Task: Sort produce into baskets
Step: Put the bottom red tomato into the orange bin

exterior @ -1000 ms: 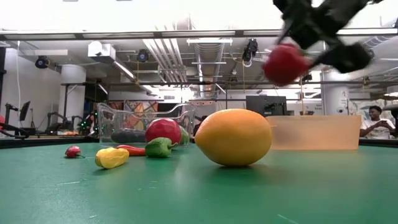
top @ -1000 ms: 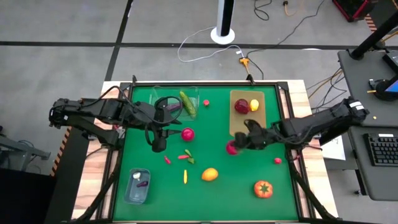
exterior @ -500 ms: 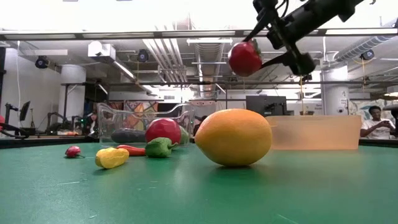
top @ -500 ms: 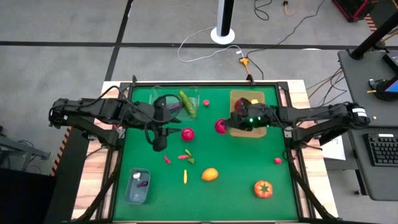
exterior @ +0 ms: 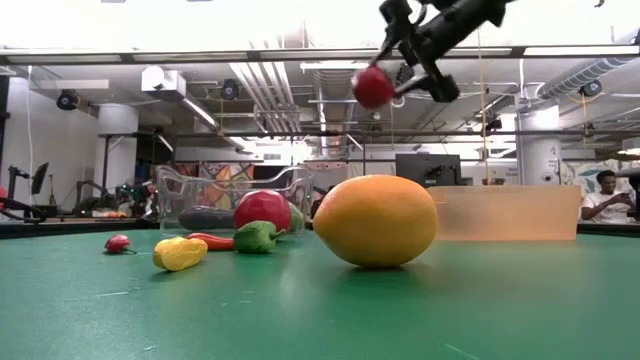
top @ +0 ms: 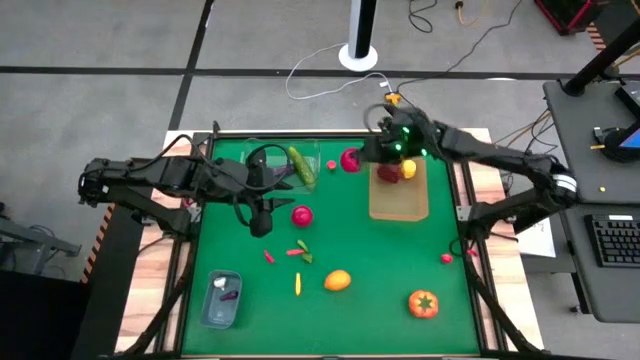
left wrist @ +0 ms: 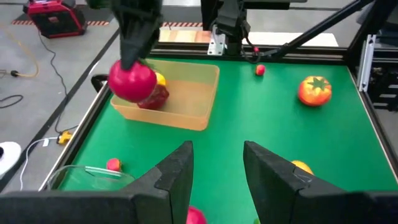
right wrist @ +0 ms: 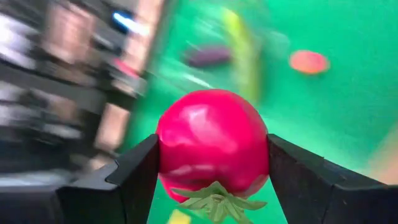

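Note:
My right gripper (top: 357, 158) is shut on a red round fruit with a green calyx (right wrist: 211, 152). It hangs high over the far part of the table, between the clear tub (top: 283, 150) and the wooden tray (top: 398, 200). The low view shows this fruit (exterior: 373, 87) well above the mat. The clear tub holds a cucumber (top: 301, 166). A dark red fruit (top: 388, 172) and a yellow one (top: 408, 169) lie in the tray. My left gripper (top: 262, 222) hovers open at the left, near another red fruit (top: 301, 215) on the mat. My right gripper pinches the red fruit by its two opposite sides (right wrist: 163, 149) between the two fingers, with the calyx toward the camera. The fingers slant down from the table's right side. The fruit is lifted clear, high above the mat.
On the green mat lie an orange fruit (top: 338, 280), a tomato (top: 423, 302), a yellow chilli (top: 297, 284), small chillies (top: 298, 250) and small red pieces (top: 446, 258) (top: 331, 165). A bluish tub (top: 221, 298) stands near the front left. A person (exterior: 601, 195) shows in the room behind.
My right gripper has carried the red fruit from the middle of the table up and toward the far edge and leftward, passing the wooden tray's near left corner, and its wrist has rolled. The fruit stays clear of the mat.

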